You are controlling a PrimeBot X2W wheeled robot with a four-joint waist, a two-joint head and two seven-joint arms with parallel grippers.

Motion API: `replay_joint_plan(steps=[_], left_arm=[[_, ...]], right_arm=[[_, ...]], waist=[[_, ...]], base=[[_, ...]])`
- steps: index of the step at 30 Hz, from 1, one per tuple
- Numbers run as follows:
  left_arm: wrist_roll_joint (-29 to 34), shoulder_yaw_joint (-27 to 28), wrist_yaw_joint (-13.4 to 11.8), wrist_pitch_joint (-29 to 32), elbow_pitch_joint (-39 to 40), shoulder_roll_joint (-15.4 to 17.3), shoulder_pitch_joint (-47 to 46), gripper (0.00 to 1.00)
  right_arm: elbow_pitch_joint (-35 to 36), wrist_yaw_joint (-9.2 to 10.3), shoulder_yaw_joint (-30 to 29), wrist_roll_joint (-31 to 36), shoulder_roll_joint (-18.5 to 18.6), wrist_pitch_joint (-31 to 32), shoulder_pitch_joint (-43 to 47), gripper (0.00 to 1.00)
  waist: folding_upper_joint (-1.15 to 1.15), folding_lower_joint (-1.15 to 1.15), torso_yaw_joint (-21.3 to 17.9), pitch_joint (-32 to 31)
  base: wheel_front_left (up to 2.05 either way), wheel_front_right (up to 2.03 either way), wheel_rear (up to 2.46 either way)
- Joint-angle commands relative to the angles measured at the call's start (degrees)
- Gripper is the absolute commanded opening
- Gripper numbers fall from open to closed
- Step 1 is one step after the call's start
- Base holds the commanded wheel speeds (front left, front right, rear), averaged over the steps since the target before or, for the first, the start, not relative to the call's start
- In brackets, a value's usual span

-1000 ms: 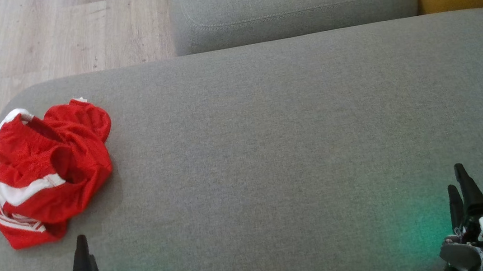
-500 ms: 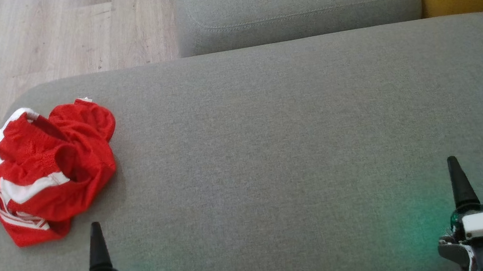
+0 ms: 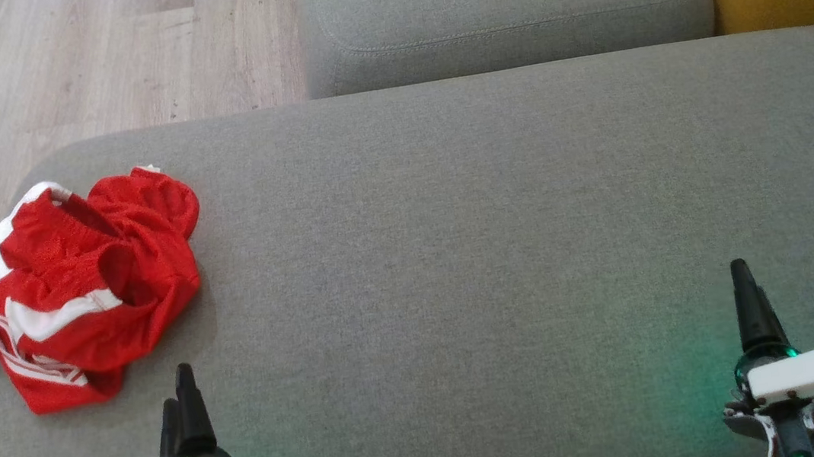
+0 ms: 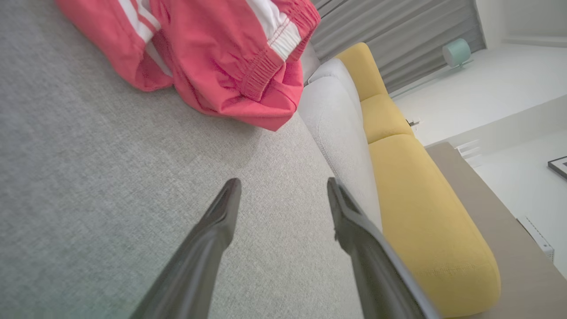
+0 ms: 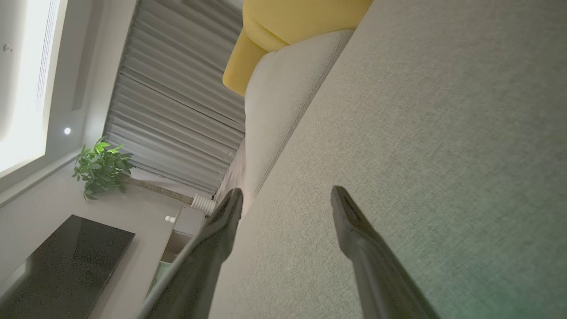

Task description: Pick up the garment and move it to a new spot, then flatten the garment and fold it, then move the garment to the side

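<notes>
So the red-and-white garment [image 3: 80,289] was sitting crumpled at the far left corner of the gray sofa seat [image 3: 451,216], right by the edge above the wood floor [image 3: 52,70]. The left end effector [image 3: 175,389] had its 2 fingers spread wide with nothing in them, parked on the near side of the heap. That put the garment ahead of it and a bit to its left, with a strip of bare seat between. The right end effector [image 3: 742,275] was spread and empty too, but well apart on the other side of the seat, so I'd guess the left arm is the one to grab with. The heap ran longer going away from the robot than across. The left wrist view showed an elastic hem [image 4: 261,75] and white stripes up close, which the head view kinda mushed together. The right wrist view just had bare fabric ahead of its fingers.
</notes>
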State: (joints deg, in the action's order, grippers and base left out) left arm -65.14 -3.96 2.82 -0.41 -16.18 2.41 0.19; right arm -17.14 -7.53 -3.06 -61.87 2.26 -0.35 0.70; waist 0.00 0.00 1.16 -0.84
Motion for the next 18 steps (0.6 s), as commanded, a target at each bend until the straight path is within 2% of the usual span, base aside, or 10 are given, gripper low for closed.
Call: replay_joint_plan(steps=[1, 18], left_arm=[[2.3, -0.1, -0.3, -0.7, 2.2, 0.3, -3.5, 1.00], [16.9, -3.8, -3.1, -3.8, 3.8, 0.3, -4.3, 1.00]], right_arm=[[2.5, 0.01, 1.0, 2.5, 0.3, -0.9, -1.6, 1.00], [4.5, 0.02, 3.1, 16.0, 0.3, -3.9, -1.3, 1.00]], waist=[[0.00, 0.00, 0.1, 0.0], [0.00, 0.00, 0.7, -0.6]], base=[[0.00, 0.00, 0.00], [0.00, 0.00, 0.00]])
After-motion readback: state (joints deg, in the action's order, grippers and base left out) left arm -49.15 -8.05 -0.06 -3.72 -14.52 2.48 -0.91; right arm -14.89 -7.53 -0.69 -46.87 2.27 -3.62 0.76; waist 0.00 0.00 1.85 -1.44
